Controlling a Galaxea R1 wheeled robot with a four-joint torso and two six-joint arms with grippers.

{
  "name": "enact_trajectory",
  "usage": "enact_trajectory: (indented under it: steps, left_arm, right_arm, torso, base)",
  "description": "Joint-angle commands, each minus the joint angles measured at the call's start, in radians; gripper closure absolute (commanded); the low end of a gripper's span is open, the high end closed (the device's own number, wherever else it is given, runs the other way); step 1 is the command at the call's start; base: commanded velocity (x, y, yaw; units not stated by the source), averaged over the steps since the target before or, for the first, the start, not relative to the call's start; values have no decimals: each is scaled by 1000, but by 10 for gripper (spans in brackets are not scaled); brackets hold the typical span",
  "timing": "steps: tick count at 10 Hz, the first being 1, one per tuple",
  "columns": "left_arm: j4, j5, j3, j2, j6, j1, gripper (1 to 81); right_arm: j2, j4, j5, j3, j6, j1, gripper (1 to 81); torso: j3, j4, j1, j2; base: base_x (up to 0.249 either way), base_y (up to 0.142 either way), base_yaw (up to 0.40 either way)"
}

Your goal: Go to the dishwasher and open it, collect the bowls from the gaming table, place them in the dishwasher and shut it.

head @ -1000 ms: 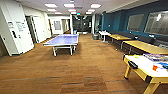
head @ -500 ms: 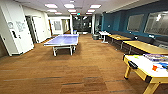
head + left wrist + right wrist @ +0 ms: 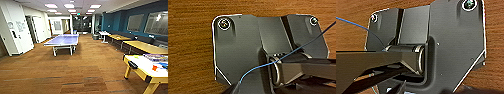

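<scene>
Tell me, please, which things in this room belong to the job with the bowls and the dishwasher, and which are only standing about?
Belong to the job:
gaming table, white-topped, near right

Only standing about:
table-tennis table, blue, mid-room
yellow-topped tables, along the right wall
board game, on the gaming table
orange cup, on the gaming table

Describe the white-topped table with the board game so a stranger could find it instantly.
Look along the blue wall on the room's right side, then to the nearest table. The gaming table has a white top on yellow legs, with a colourful board on it, unlike the plain yellow-topped tables behind.
</scene>
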Motion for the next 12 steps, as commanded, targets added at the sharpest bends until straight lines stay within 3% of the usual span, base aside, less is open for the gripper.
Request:
enact_trajectory:
  steps: [1,3,12]
  left_arm:
    - [-2,45,0,-3,2,-46,10]
    - [-4,45,0,-8,3,-47,10]
    - [6,45,0,-8,3,-46,10]
  right_arm:
    - [-1,-9,-53,-3,-3,47,10]
    - [-1,-10,-53,-3,-3,47,10]
    - [4,-10,-54,-4,-4,47,10]
  torso:
    - [0,0,0,0]
    - [0,0,0,0]
    - [0,0,0,0]
  base:
    - [0,0,0]
    - [0,0,-137]
    - [0,0,-375]
